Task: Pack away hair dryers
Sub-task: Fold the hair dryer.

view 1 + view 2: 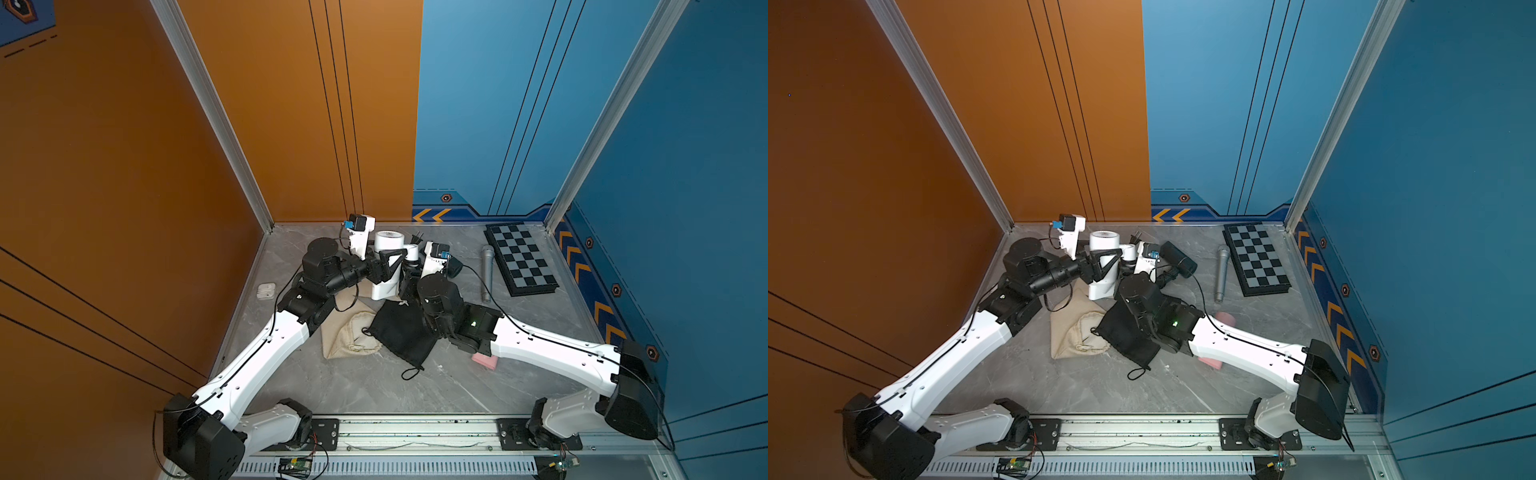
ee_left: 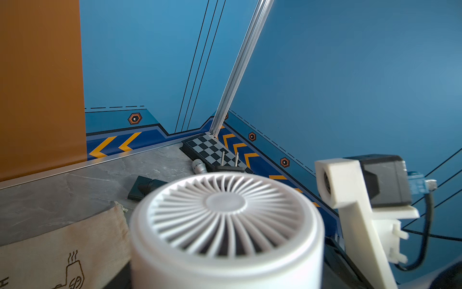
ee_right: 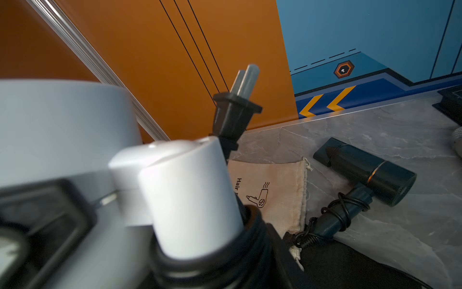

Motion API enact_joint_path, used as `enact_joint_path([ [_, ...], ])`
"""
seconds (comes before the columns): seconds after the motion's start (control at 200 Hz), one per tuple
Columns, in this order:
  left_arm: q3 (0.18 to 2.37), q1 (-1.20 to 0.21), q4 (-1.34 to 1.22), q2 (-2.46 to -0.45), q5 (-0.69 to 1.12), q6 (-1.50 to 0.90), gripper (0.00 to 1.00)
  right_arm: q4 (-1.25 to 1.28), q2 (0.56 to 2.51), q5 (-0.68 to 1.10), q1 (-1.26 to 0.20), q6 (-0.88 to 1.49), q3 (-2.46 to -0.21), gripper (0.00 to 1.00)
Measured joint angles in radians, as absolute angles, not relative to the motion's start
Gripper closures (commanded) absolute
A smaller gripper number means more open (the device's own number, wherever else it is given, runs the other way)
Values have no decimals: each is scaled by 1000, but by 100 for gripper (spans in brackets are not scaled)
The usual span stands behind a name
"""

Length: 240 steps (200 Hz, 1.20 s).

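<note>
1. Up at the rear middle of the table point(image 1: 415, 395): white hair dryer point(image 1: 386, 243), barrel on end, grille end skyward, handle jutting toward the right arm point(image 1: 548, 345).
2. In from the side, left pincer point(image 1: 390, 261), jaws spread wide across that barrel and pressed against it: firm hold on the white one.
3. Tucked in tight at the cord-wound handle, right pincer point(image 1: 409, 276); jaws hidden, so cannot tell whether gripping or merely alongside.
4. Sticking up just past the handle's tip: black plug point(image 3: 235, 115).
5. Stretched from the front left corner, left arm point(image 1: 266, 349), wrist level, aimed across toward the right.
6. Right arm in from the front right, forearm high over the table, wrist bent toward the rear.
7. Flat on the table just behind the right wrist: black hair dryer point(image 1: 1178, 258), cord round its handle, untouched.
8. Under the right forearm, mostly hidden: pink hair dryer point(image 1: 484, 361).
9. Crumpled between the two arms, nearer the front: beige bag point(image 1: 351, 336) and black bag point(image 1: 401, 332), touching.
</note>
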State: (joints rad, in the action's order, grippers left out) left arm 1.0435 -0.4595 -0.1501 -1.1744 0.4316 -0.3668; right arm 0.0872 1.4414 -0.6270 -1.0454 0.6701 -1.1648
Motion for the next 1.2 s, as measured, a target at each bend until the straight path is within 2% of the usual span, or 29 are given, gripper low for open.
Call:
enact_joint_path([
  [0.15, 1007, -474, -165, -1165, 383, -357, 73, 108, 1441, -586, -1035, 744, -1133, 50],
  [0.345, 984, -479, -214, -1156, 274, -366, 73, 155, 1442, -559, -1023, 903, -1123, 32],
  [0.621, 984, -474, -226, -1143, 239, -368, 73, 142, 1391, -506, -1025, 947, -1133, 29],
  [0.926, 1011, -438, -175, -1143, 252, -368, 73, -2, 1254, -421, -1018, 767, -1107, 30],
  [1.201, 1050, -422, -120, -1133, 316, -367, 73, -121, 1164, -213, -830, 524, -1048, 29],
])
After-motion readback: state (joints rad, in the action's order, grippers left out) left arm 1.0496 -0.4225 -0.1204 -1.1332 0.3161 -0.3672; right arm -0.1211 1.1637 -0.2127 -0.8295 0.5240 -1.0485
